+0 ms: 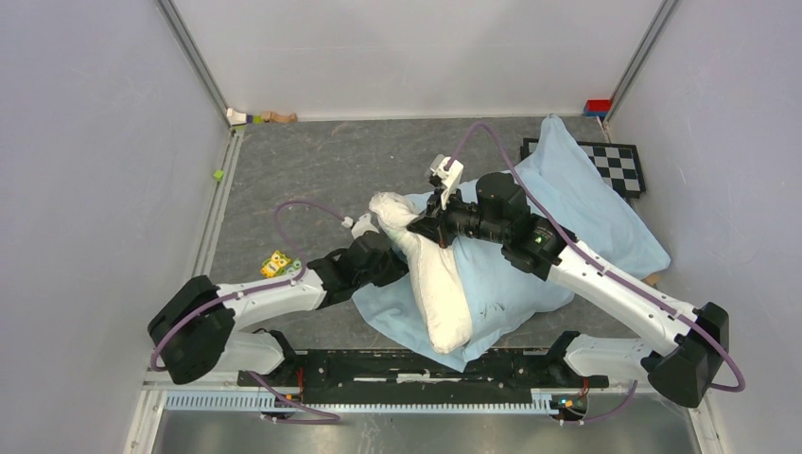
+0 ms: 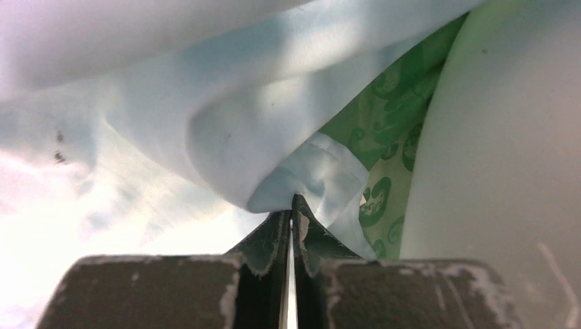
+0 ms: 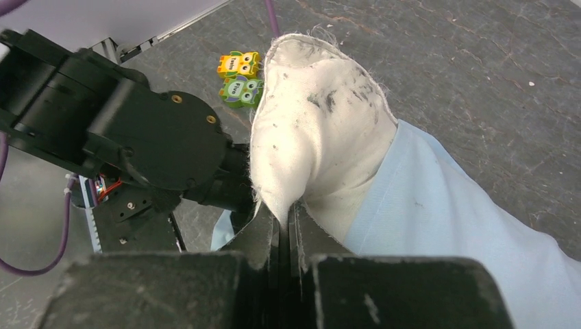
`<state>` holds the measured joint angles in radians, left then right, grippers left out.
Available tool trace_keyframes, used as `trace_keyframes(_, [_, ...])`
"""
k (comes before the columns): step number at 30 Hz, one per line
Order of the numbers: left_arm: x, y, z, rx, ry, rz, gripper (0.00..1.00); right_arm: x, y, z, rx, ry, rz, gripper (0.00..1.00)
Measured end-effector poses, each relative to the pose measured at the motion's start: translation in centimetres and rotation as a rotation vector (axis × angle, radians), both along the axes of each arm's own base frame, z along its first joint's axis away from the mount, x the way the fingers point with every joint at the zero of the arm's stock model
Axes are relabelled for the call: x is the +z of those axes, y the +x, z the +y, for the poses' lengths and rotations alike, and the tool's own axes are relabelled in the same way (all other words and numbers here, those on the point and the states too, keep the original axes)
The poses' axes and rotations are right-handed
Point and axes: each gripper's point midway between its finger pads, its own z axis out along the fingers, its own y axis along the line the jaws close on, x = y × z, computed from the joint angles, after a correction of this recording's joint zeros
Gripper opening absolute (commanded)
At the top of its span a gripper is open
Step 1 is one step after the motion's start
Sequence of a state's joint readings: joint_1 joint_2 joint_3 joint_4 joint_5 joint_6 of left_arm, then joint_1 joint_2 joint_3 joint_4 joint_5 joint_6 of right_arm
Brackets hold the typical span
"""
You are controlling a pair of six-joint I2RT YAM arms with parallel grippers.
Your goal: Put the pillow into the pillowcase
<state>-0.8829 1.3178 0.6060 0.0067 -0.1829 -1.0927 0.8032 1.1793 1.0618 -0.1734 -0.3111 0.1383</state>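
The off-white pillow lies across the light-blue pillowcase in the middle of the table, one end near the front edge. My right gripper is shut on the pillow's far corner, pinching its fabric between the fingertips. My left gripper is shut on a fold of the pillowcase's blue edge; its mint-green patterned inside shows beside the pillow. In the top view the left fingertips are hidden under the pillow.
A black-and-white checkerboard lies at the back right, partly under the pillowcase. Yellow and green owl toys sit by the left arm. Small toys and a red block lie along the back wall. White walls enclose the table.
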Motion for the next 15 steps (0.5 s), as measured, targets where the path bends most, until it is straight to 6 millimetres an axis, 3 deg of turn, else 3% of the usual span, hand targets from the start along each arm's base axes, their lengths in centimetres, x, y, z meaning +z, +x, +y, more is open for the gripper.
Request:
trace_keyframes(7, [2.1, -1.2, 2.3, 0.016, -0.051, -0.045, 0.02, -0.8, 0.8, -0.5, -0.049, -0.026, -0.011, 0.00])
trace_keyframes(11, [0.0, -1.8, 5.3, 0.066, -0.017, -0.019, 0.02, -2.7, 1.1, -1.1, -0.077, -0.067, 0.001, 0.01])
trace_keyframes(15, [-3.5, -2.6, 8.3, 0.115, 0.043, 0.045, 0.02, -5.0, 0.8, -1.4, -0.076, -0.107, 0.029, 0.00])
